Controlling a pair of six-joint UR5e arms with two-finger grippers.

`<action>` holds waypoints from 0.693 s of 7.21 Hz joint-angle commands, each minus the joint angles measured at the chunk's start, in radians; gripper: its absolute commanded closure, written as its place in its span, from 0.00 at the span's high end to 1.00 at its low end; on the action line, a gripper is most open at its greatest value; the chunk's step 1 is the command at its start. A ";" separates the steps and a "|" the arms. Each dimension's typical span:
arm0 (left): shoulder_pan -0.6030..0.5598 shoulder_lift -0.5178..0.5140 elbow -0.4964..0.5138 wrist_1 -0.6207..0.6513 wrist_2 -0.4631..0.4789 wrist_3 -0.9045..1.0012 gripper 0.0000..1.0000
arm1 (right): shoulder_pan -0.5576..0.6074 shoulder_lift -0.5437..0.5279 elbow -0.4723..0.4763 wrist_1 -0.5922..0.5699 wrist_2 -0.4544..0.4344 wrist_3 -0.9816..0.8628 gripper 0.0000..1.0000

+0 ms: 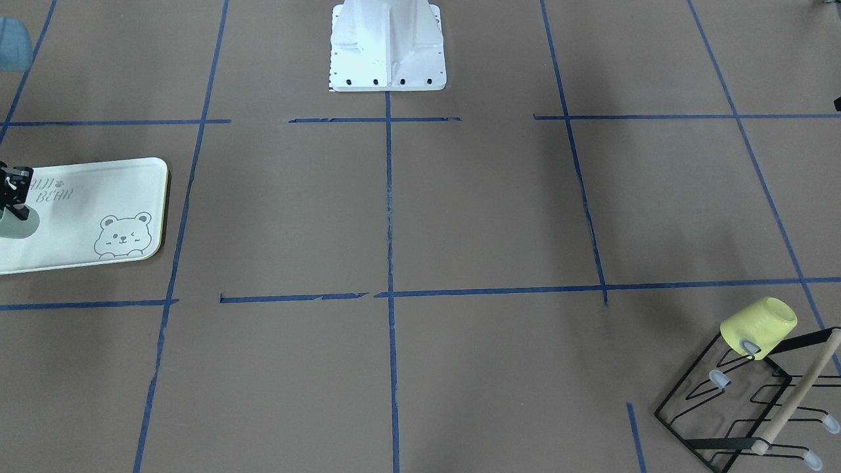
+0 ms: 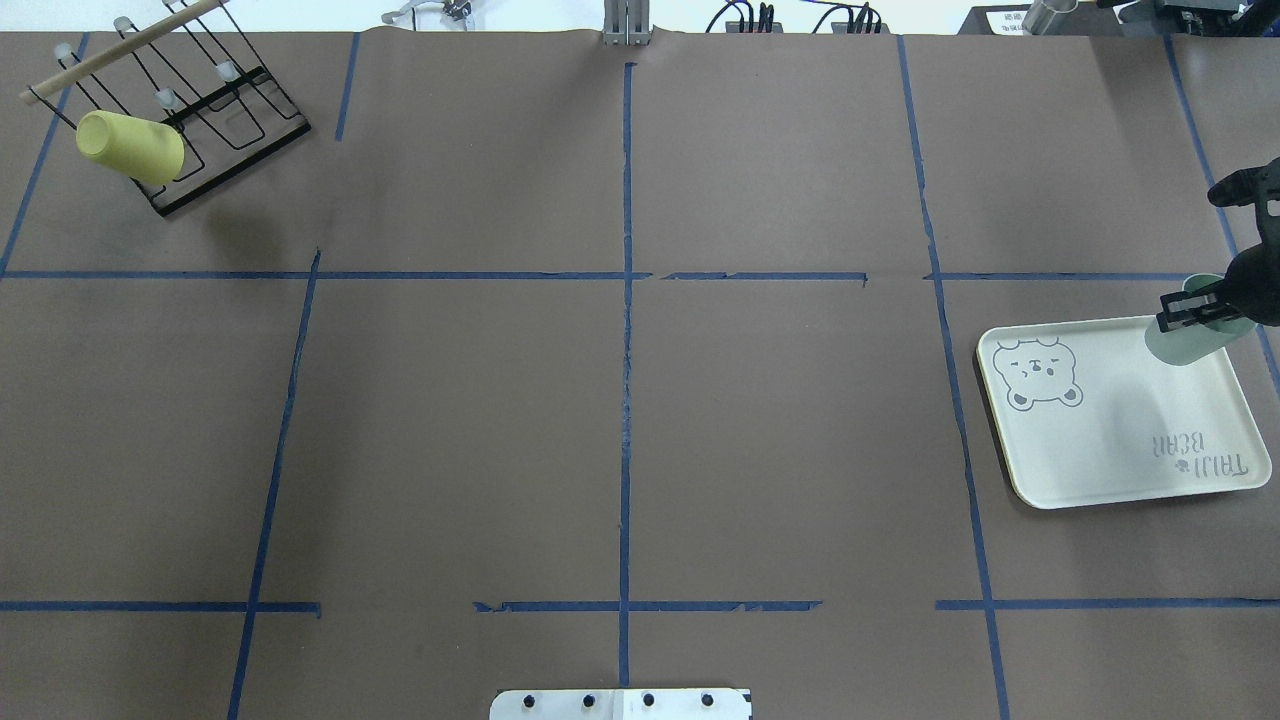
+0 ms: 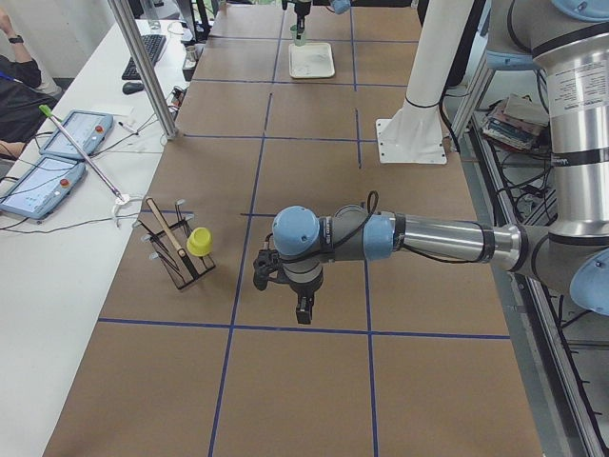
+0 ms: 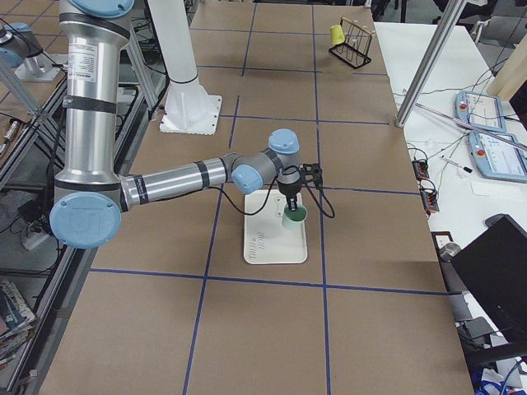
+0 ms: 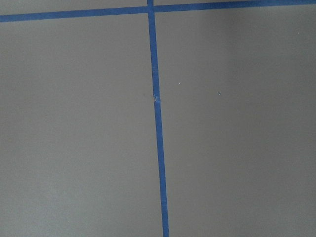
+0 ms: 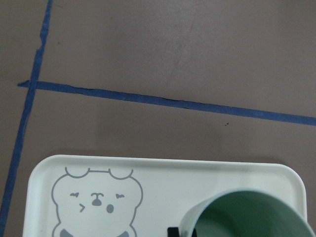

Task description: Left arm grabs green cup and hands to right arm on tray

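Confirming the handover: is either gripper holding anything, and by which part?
The right gripper holds the green cup by its rim, over the tray. The left gripper shows only in a side view, and it holds nothing.

On the camera facing the robot, the tray point(image 1: 72, 243) runs off the left edge. Its lettering is partly covered by the right pincer point(image 1: 14, 209) and the green cup point(image 1: 18, 226), and both of those are clipped by the same edge. Overhead, the right arm point(image 2: 1260, 285) is cut off at the right edge just past the wrist. My right wrist camera loses the cup's lower part below the frame, so I can't say whether the cup touches the tray. The left pincer point(image 3: 303, 312) shows only in the side view from the bench's point(image 3: 314, 381) end, and there I can't tell whether its jaws are apart. Its fingers lie outside the left wrist camera's picture.
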 commanded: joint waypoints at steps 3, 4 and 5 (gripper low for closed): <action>0.000 -0.010 -0.005 0.000 -0.002 -0.002 1.00 | -0.073 -0.094 0.000 0.193 -0.078 0.109 1.00; 0.000 -0.012 -0.002 0.000 -0.002 -0.002 1.00 | -0.073 -0.096 -0.001 0.190 -0.080 0.108 1.00; 0.000 -0.012 -0.002 0.000 -0.002 -0.002 1.00 | -0.073 -0.094 0.000 0.189 -0.075 0.108 1.00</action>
